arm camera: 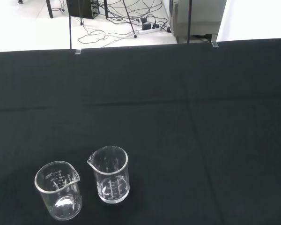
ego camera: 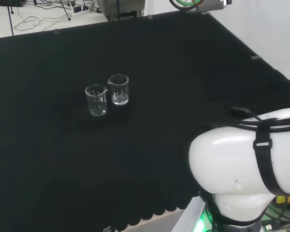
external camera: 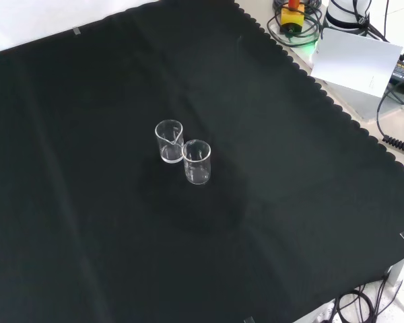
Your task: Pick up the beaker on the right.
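Hand well apart from right beaker (ego camera: 118, 90)

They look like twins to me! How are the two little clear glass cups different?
The right clear glass beaker in the head view stands a little farther back than the left clear glass beaker. In that view the right one's spout points left, toward its neighbour, while the left one's spout points right. Both stand upright and close together on the black cloth, carry printed scale marks and seem alike in size, but the right one holds a little clear liquid.
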Motion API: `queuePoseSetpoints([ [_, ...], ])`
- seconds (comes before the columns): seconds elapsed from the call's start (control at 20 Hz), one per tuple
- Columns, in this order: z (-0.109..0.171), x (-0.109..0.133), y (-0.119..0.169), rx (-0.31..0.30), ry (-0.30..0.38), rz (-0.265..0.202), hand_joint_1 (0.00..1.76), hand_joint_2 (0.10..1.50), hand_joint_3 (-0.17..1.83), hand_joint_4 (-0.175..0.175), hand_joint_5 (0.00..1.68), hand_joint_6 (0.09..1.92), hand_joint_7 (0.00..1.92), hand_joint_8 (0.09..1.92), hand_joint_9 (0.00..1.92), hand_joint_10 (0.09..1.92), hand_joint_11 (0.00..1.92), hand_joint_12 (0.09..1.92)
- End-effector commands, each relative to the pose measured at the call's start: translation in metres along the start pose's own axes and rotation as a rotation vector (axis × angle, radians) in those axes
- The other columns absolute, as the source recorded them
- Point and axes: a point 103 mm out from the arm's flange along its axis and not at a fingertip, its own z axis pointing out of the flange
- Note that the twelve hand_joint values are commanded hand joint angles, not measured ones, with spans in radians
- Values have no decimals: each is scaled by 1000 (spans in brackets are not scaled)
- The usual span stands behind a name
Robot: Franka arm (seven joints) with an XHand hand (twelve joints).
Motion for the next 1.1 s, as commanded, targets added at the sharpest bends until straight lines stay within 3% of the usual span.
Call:
queuePoseSetpoints([
  [0.05, 0, 9, -1, -12, -23, -8, 172, 1138, 424, -15, 260, 87, 247, 87, 441, 87, 0, 1300],
  [0.15, 0, 13, -1, -16, -31, -11, 41, 1265, 332, -13, 237, 87, 195, 87, 407, 87, 0, 1288],
  [0.25, -1, 14, -1, -17, -33, -11, 9, 1300, 301, -12, 232, 87, 182, 87, 398, 87, 0, 1284],
  [0.6, 4, 0, -1, -6, -11, 20, 0, 1313, 287, -11, 231, 87, 177, 87, 396, 87, 0, 1280],
  [1.1, 37, -23, 10, 44, 28, 79, 0, 1317, 279, -13, 233, 87, 180, 87, 396, 87, 0, 1280],
])
